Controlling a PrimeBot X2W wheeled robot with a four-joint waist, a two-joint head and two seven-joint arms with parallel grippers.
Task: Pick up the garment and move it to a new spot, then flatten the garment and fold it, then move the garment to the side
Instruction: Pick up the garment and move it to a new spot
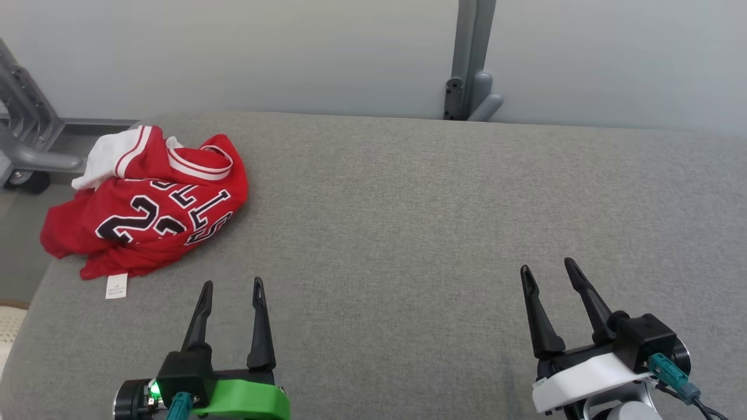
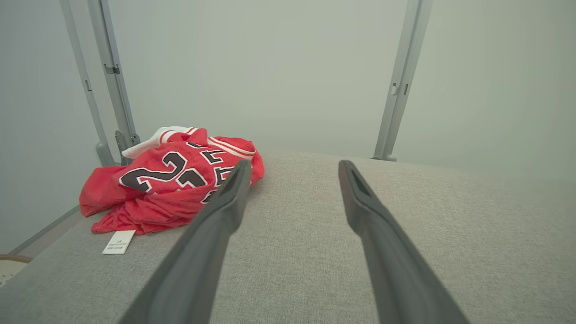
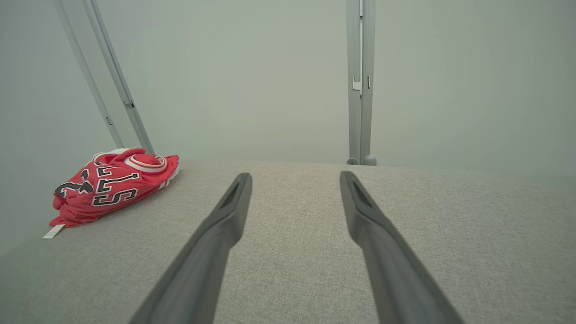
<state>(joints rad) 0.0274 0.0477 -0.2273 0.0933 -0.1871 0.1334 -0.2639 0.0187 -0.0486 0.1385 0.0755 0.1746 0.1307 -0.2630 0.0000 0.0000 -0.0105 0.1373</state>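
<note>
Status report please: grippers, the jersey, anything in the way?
Left gripper open, empty. Right gripper open, empty. Red jersey crumpled, far left, untouched. Nothing blocking it.

The left gripper (image 1: 232,283), at the lower left of the frame, carries two long, black, tapering fingers (image 1: 260,326), each with a narrow slot near its pointed tip. The fingers seat in a black block (image 1: 188,368) mounted on a bright green bracket (image 1: 248,401). A green indicator light (image 1: 154,389) glows beside a teal connector (image 1: 180,404). The right gripper (image 1: 547,265), at the lower right, has identical fingers and housing, mounted instead on a white bracket (image 1: 583,382). A teal plug (image 1: 671,373) enters its outer side and feeds a thin black cable (image 1: 709,412). Viewed close up, the finger surfaces are matt dark grey.
</note>
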